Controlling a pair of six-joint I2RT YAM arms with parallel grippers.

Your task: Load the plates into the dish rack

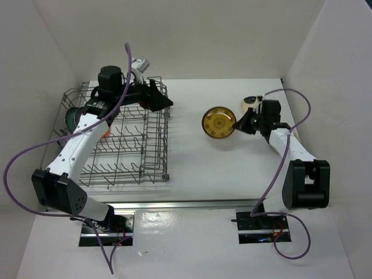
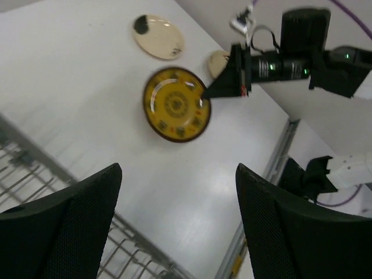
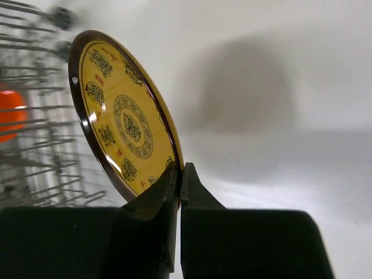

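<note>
The yellow-brown patterned plate is right of the dish rack. My right gripper is shut on its right rim. A cream plate with a dark mark lies on the table behind it, and a second cream plate lies to the right of it; the second is partly hidden by the right gripper. An orange plate and a blue-green plate stand in the rack. My left gripper hangs open and empty over the rack's far right corner.
White walls close in the table on the left, back and right. The grey wire rack fills the left half of the table. Purple cables loop from both arms. A metal rail runs along the near edge.
</note>
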